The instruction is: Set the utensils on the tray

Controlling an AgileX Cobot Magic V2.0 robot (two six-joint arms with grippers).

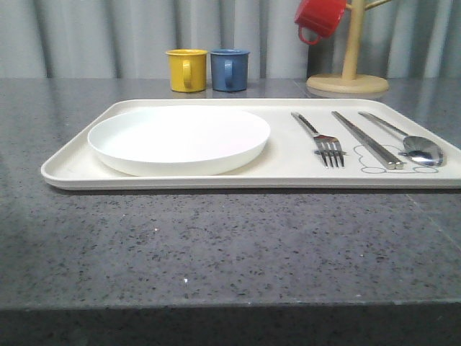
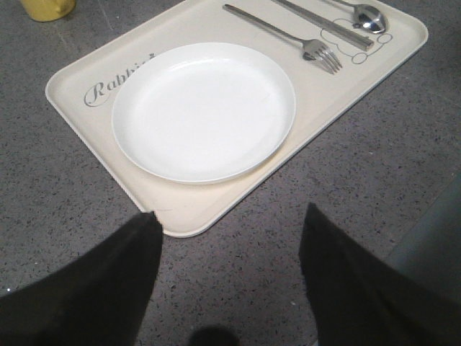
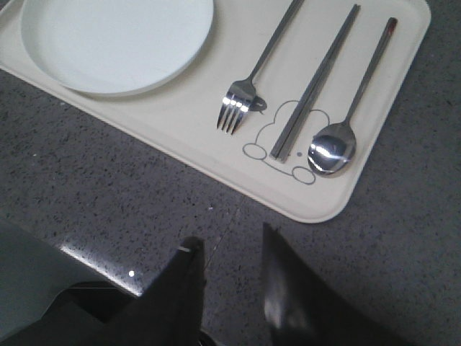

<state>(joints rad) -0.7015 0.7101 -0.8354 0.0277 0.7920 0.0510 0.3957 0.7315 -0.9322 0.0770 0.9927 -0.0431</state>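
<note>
The cream tray lies on the dark countertop. On its left half sits the round white plate. On its right half lie, side by side, the fork, the chopsticks and the spoon. My left gripper hangs open over bare counter just off the tray's near left corner. My right gripper is open over the counter near the tray's right corner. Both hold nothing.
A yellow mug and a blue mug stand behind the tray. A red mug hangs on a wooden mug tree at the back right. The counter's front edge is close to the right gripper.
</note>
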